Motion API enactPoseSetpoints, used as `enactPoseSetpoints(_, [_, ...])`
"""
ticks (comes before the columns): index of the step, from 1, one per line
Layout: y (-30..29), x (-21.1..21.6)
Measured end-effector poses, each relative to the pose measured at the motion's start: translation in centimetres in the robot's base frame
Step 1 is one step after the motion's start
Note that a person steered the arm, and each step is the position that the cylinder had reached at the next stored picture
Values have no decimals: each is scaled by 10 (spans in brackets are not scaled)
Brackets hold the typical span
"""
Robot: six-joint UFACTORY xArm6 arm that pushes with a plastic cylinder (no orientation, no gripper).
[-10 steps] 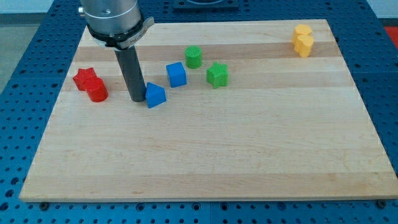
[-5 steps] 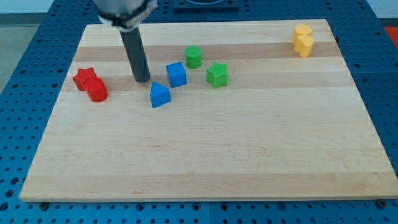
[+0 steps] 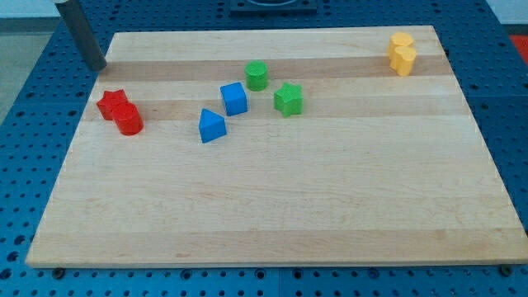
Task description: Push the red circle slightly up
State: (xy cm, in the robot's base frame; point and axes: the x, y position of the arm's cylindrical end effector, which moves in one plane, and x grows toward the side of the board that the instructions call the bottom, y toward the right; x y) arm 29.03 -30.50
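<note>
Standing at the view's top-left corner, my tip [image 3: 99, 66] rests just at the edge of the bench [image 3: 272, 206], touching no block. There are no jaws on this rig, only the plain rod, so nothing is held or clamped. The red circle [image 3: 129, 122] lies below and slightly right of my tip, near the bench's left edge, touching the red star [image 3: 112, 103] on its upper-left side. I judge the step in hand to be the approach: the push has not begun. The next move calls for bringing my tip round to the circle's lower side and nudging it gently toward the view's top; the star sits close by and may be shoved along. The blue, green and yellow blocks stand well apart.
</note>
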Motion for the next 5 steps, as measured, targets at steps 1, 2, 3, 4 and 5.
enactPoseSetpoints(1, [1,77])
enactPoseSetpoints(2, [13,143])
enactPoseSetpoints(3, [63,173])
enactPoseSetpoints(4, [85,188])
enactPoseSetpoints(5, [85,152])
